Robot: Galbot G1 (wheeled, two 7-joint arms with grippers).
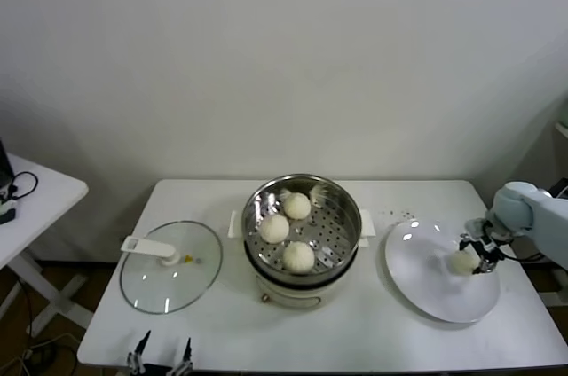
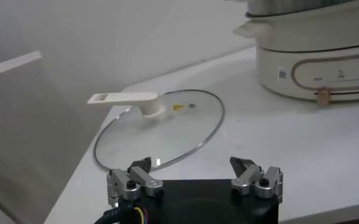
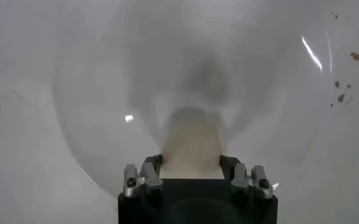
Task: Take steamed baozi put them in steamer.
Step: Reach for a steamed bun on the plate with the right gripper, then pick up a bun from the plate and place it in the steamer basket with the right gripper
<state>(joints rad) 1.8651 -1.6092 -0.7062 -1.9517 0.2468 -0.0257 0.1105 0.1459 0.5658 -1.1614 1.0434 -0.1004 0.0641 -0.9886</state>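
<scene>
1. The left tool (image 2: 195, 176) sat low at the near left edge of the table (image 1: 213, 327), its fingers spread apart and holding nothing. It was parked there, just this side of the glass lid (image 1: 169, 278).

2. The steamer (image 1: 303, 227) stood mid-table on its cream pot base, with three baozi in the basket: one at the back (image 1: 296, 206), one to the left (image 1: 274, 229) and one nearest the robot (image 1: 299, 256). There was bare perforated floor on the basket's right side.

3. The plate (image 1: 426, 283) lay to the right of the steamer, apart from it.

4. The fourth baozi (image 1: 461, 262) lay on the plate's right part, and the right tool (image 1: 474, 256) had its fingers closing in on the bun's two sides. In the right wrist view the bun (image 3: 191, 149) filled the gap between the fingers. The grasp was not yet made, and the bun appeared not yet lifted off the plate.

5. The move ahead turned on this: the steamer lay to the left of the bun, across the plate's rim and then the basket's higher wall. The right arm was by far the nearer one. The bun was round, so no axis mattered.
</scene>
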